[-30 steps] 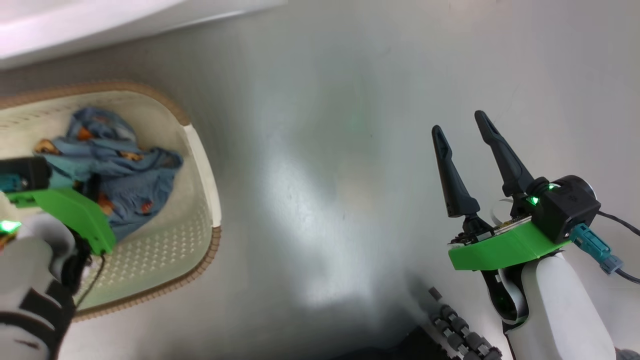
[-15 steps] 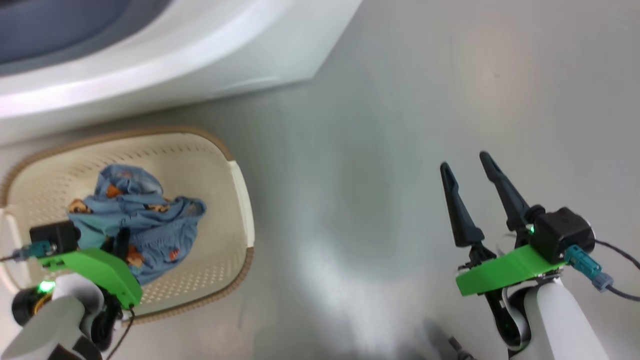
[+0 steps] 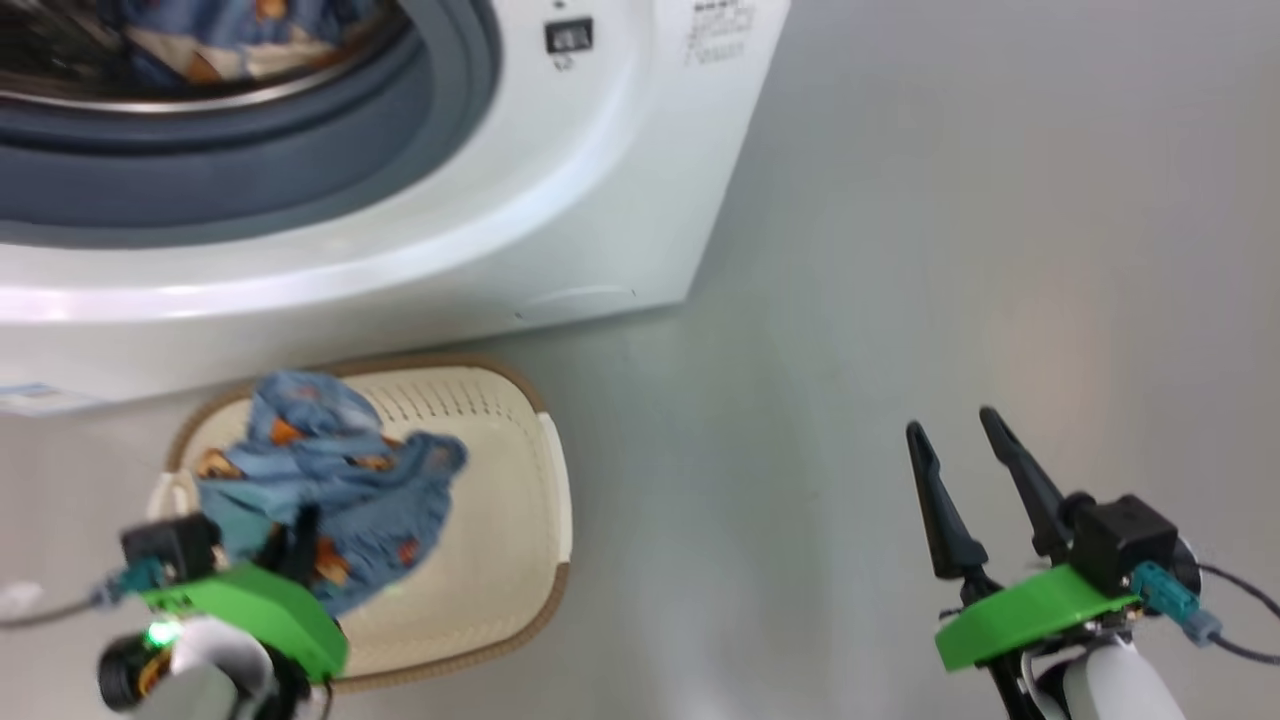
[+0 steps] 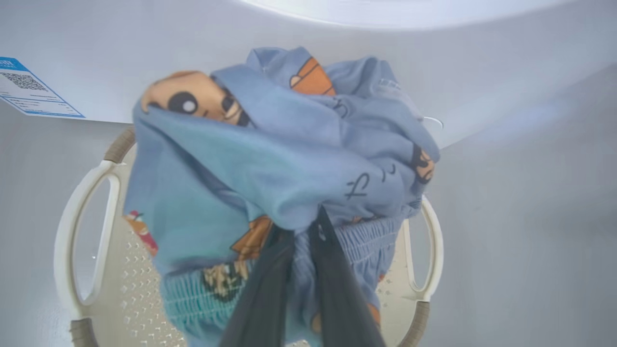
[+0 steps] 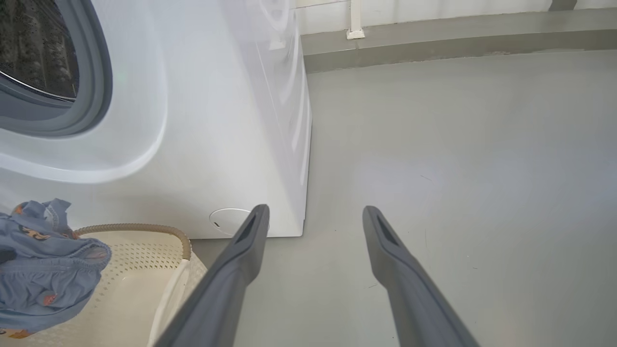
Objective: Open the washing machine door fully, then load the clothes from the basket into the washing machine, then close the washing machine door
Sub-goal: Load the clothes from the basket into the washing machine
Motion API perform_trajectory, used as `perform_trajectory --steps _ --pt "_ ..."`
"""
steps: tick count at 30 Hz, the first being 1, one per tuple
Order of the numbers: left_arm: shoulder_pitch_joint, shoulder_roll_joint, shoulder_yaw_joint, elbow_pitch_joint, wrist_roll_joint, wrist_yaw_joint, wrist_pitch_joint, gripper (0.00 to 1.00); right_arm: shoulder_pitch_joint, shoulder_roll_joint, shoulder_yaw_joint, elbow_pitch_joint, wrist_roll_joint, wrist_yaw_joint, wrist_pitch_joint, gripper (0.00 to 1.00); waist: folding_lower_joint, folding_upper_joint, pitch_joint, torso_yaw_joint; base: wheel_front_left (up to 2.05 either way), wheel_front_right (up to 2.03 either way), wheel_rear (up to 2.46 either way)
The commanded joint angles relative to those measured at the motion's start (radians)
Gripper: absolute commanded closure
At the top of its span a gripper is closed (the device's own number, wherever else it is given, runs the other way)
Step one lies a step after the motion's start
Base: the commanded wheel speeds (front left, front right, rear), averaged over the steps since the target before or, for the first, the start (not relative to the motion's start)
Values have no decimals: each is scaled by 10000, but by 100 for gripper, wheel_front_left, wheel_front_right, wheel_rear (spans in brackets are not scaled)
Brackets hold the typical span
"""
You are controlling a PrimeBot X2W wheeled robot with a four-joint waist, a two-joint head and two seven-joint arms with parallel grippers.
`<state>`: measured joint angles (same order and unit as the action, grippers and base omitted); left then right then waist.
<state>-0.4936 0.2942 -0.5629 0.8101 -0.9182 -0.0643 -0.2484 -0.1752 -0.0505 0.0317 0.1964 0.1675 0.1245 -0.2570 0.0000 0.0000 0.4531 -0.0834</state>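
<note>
The left gripper [image 4: 302, 230] has its jaws pressed together on a bunch of the clothes [image 4: 289, 159], light blue fabric with orange-brown bears, and holds it over the basket [image 3: 500, 560]. The basket sits on the grey floor [image 3: 900, 250] at the near left, just in front of the washing machine [image 3: 600, 200]. More blue and cream fabric lies inside the steel drum [image 3: 200, 40] at the far left, behind the grey-blue gasket [image 3: 300, 150]. The right gripper [image 3: 952, 425] hangs at the near right over bare floor, jaws spread and holding nothing, well apart from the basket.
</note>
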Motion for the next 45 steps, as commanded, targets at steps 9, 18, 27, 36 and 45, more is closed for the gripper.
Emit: perform_trajectory --steps 9,18,27,36,45 --pt "2456 -255 1876 -2348 1798 583 -132 100 960 3 57 141 -175 62 -48 0 0 0 -2356 978 0 0 0" --pt "4059 -668 2808 -4069 3167 893 -133 100 1468 3 -18 293 -252 62 -48 0 0 0 -3327 1247 0 0 0" --pt "4879 -1109 3311 -5082 4195 934 -133 100 1776 3 -27 389 -279 62 -48 0 0 0 -3903 1460 0 0 0" --pt "5515 -1417 3795 -5595 4770 923 -133 100 2042 3 49 434 -267 62 -48 0 0 0 -4549 1507 0 0 0" --pt "5801 -1567 4123 -6080 5162 887 -133 100 2074 3 117 470 -224 62 -48 0 0 0 -4861 1434 0 0 0"
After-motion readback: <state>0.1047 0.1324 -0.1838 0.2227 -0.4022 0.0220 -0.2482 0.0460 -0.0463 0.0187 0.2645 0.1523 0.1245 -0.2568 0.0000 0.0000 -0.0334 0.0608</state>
